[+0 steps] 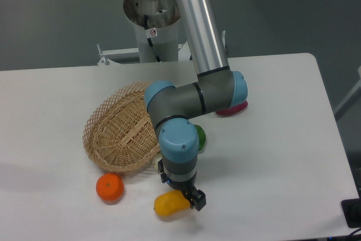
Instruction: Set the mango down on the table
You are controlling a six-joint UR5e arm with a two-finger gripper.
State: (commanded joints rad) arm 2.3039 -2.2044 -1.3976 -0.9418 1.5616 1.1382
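Observation:
The mango [167, 205], a yellow-orange oval fruit, lies low at the front of the white table [271, 167], just right of the orange. My gripper [183, 198] points straight down over the mango's right end and is opening to release it. The wrist hides the fingers' upper parts and the far end of the fruit. Whether the mango touches the tabletop I cannot tell.
A round orange [109, 188] sits left of the mango. A tilted wicker basket [121, 131] lies behind it. A green vegetable [200, 137] peeks out beside the arm, and a dark red sweet potato [232, 109] lies behind the elbow. The table's front edge is close.

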